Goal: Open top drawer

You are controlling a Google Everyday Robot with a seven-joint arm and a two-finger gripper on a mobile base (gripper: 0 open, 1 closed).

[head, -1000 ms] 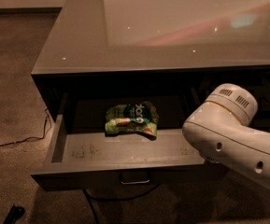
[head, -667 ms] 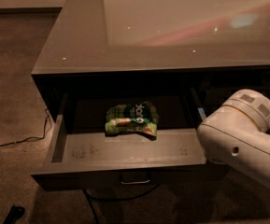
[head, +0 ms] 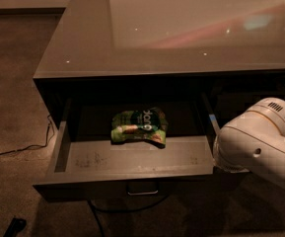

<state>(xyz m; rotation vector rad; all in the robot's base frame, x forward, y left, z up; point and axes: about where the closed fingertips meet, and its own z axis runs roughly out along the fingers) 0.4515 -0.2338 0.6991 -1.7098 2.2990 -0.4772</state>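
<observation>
Fingers are hidden: the gripper sits out of sight beyond the white arm (head: 260,144) at the lower right, so I cannot tell whether they are apart or together.

The top drawer (head: 132,158) stands pulled well out of the cabinet, its scuffed grey floor exposed. I judge the task essentially done.

Risks, in my judgement:
- The arm is just beside the drawer's right front corner. A careless swing could knock the drawer back in or skew it.
- The snack bag (head: 139,127) lying mid-drawer could slide if the drawer is jolted.
- The handle (head: 142,188) sits low on the front and could snag the gripper.

The cabinet top (head: 181,28) is glossy grey-brown. A cable (head: 18,149) trails across the speckled floor (head: 14,83) on the left and could catch the base.
</observation>
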